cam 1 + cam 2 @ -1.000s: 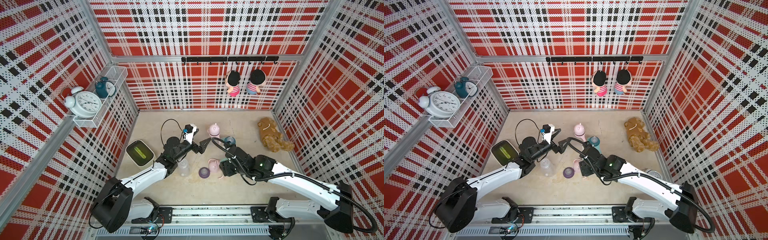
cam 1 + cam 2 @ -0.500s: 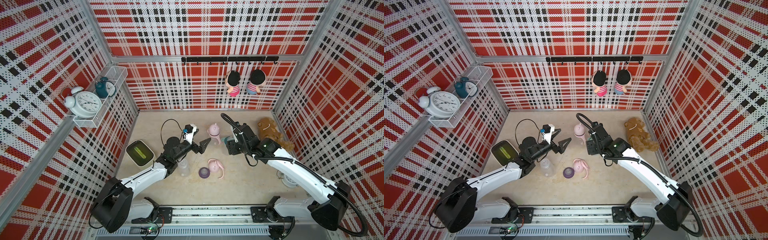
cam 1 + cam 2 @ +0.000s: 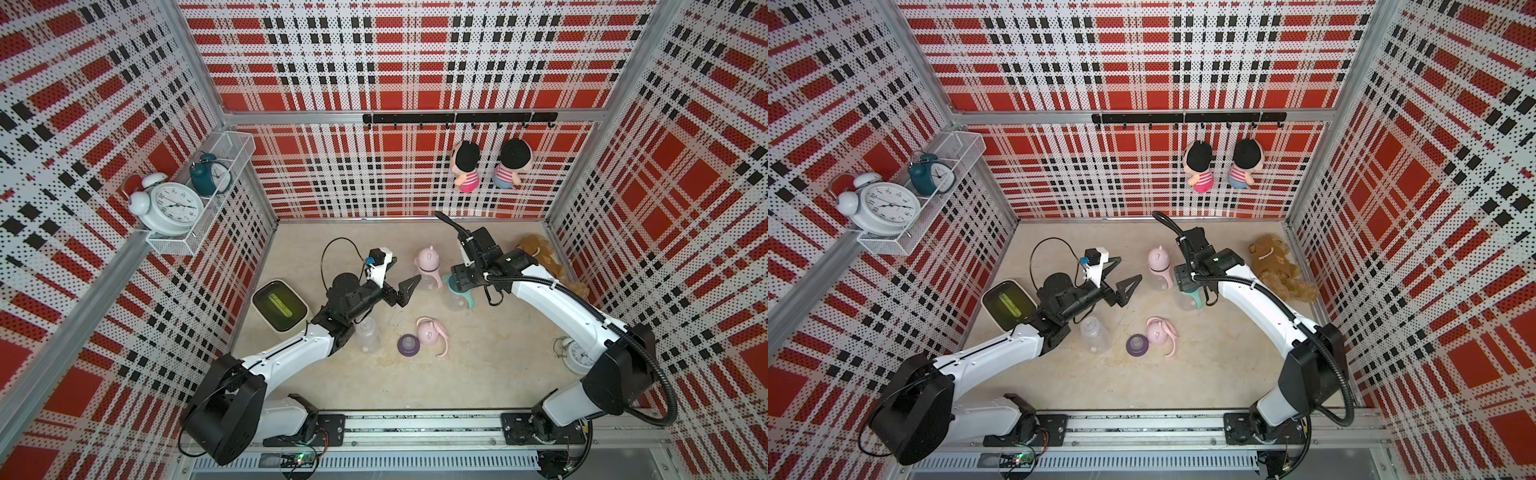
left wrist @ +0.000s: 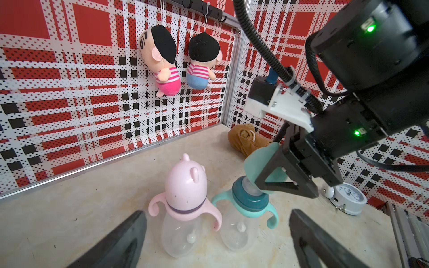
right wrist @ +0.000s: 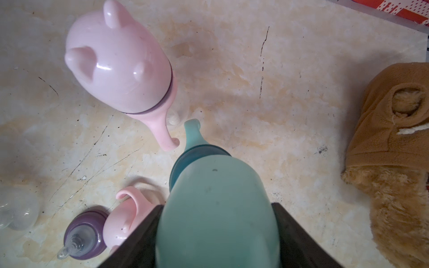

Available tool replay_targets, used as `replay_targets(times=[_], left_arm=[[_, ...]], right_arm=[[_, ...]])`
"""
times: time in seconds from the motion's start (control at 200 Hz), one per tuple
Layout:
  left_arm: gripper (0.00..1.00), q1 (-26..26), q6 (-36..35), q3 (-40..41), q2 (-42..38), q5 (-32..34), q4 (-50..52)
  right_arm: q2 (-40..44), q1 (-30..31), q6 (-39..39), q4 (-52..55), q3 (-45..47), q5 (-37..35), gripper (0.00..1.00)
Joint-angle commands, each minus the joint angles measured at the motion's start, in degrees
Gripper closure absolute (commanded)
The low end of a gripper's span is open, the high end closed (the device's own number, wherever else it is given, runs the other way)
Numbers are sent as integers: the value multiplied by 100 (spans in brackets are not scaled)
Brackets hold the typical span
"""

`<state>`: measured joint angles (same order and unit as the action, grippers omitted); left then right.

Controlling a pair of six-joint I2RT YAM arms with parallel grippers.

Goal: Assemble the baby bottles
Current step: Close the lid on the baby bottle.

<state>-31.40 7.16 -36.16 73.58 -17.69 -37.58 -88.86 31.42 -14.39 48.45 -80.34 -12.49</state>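
In both top views, the right gripper [image 3: 460, 283] is hanging directly over the teal bottle [image 3: 456, 300]. That bottle is standing on the surface [image 3: 478, 374] just beside the finished pink bottle [image 3: 428, 268]. The left gripper [image 3: 400, 276] is hovering near the pink bottle with its jaws spread wide and nothing between them. Nearer the rail, a clear bottle body [image 3: 368, 334], a purple nipple collar [image 3: 407, 345] and a pink cap [image 3: 430, 333] are lying loose, the collar right against the cap.

From the left wrist, the right gripper is pinching the teal cap [image 4: 256, 160] and holding it tilted just above the teal collar [image 4: 249, 199]. The cap is not yet seated.

From the right wrist, the teal cap [image 5: 216, 208] is filling the gap between the two fingers [image 5: 144, 232], with the teal collar [image 5: 185, 162] peeking out beneath it.

To my eye, capping the teal bottle is the step in hand. The next move is looking like levelling the cap, centring it over the nipple and pressing straight down. Nothing is holding the bottle, so a skewed push could tip it into the pink one. The left gripper is sitting close enough to steady it. The loose pink set is waiting after that.
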Motion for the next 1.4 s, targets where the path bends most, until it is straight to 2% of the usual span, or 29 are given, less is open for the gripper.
replay_targets(times=[0.0,1.398], left_arm=[[2,72,-85,-93,-41,1,32],[2,92,-120,-14,-134,38,32]], right_arm=[[-176,-34,216,190,-182,224,28],[-800,-239,455,345,-413,494,26]])
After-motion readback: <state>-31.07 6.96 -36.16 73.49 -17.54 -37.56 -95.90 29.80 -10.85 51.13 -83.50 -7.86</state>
